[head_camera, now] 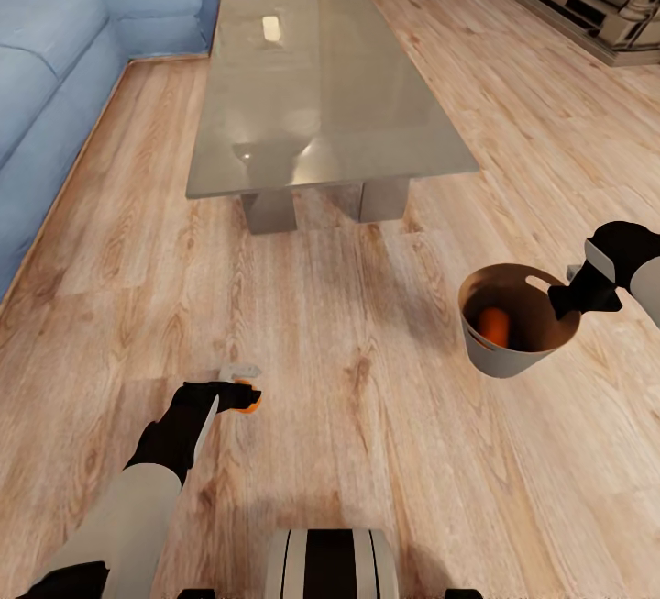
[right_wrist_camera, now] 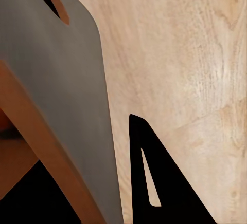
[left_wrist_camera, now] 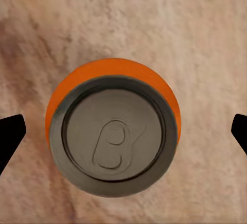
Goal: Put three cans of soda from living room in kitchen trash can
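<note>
Living room: wood floor [head_camera: 367, 452], blue sofa [head_camera: 55, 76] along the left, glass coffee table [head_camera: 321, 85] ahead with nothing on its top. The trash can [head_camera: 513, 324] is off the floor at the right, carried by the right gripper [head_camera: 570, 298], which is clamped on its rim; the right wrist view shows the grey wall [right_wrist_camera: 62, 80] running between the dark fingers, one inside and one outside. One soda can [head_camera: 495, 327] lies inside the bucket, orange against the brown lining (whether another sits beneath it I cannot tell; that part is in shadow). A second soda can [left_wrist_camera: 113, 131] stands upright on the floor at the lower left, directly under the left gripper [head_camera: 240, 390]. In the left wrist view its grey top with pull tab faces the camera and the two fingertips [left_wrist_camera: 10, 134] sit wide apart either side, not touching it. Status, as judged: at least one can binned, this one about to be grasped, a third unaccounted for. The bucket is in the living room, not yet in the kitchen, so the carry there remains.
</note>
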{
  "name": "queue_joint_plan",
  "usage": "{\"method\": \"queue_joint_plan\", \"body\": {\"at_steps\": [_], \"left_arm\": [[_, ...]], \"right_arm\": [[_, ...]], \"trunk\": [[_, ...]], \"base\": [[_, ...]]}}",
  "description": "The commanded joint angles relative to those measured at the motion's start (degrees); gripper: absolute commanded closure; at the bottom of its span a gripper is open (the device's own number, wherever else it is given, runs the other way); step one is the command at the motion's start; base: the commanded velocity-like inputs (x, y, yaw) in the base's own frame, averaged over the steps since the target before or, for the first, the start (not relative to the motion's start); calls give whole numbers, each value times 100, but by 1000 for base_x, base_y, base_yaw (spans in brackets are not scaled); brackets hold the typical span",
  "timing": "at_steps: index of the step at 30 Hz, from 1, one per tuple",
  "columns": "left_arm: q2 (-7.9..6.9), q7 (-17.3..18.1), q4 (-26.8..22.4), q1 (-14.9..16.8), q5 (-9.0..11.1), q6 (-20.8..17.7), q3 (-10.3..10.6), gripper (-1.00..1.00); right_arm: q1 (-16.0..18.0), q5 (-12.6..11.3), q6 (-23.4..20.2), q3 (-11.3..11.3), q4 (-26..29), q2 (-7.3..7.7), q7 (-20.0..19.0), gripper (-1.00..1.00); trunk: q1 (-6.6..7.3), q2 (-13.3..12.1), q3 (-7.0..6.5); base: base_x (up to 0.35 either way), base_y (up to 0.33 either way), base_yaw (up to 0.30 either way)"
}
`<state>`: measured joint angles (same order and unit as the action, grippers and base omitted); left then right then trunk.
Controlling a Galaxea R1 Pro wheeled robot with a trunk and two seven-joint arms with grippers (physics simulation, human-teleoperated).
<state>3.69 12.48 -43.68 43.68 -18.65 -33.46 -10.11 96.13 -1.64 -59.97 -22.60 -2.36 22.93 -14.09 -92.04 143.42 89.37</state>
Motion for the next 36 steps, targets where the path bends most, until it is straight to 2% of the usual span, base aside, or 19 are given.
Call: {"method": "queue_joint_plan", "body": {"at_steps": [1, 16, 20, 24, 25, 31, 36], "left_arm": [[0, 0, 0, 0, 0, 0, 0, -100], [0, 0, -11, 0, 20, 0, -9, -100], [0, 0, -4, 0, 12, -1, -9, -100], [0, 2, -14, -1, 31, -9, -12, -100], [0, 5, -24, -4, 42, -8, -15, 100], [0, 25, -79, -16, 51, 0, -7, 100], [6, -3, -20, -6, 29, -14, -9, 100]], "right_arm": [[2, -29, -3, 16, 0, 0, -6, 100], [2, -29, -3, 9, 1, -4, -6, 100], [2, -29, -3, 3, 2, 7, -6, 100], [2, -29, -3, 2, 3, 9, -6, 100], [2, -29, -3, 2, 2, 9, -6, 100], [2, -29, -3, 2, -1, 14, -6, 100], [2, -29, -3, 2, 2, 18, -6, 100]], "trunk": [[1, 0, 0], [1, 0, 0], [-10, 6, 88], [-10, 6, 88], [-10, 6, 88], [-10, 6, 88], [3, -1, -23]], "base": [[0, 0, 0], [0, 0, 0], [0, 0, 0], [0, 0, 0], [0, 0, 0], [0, 0, 0], [0, 0, 0]]}}
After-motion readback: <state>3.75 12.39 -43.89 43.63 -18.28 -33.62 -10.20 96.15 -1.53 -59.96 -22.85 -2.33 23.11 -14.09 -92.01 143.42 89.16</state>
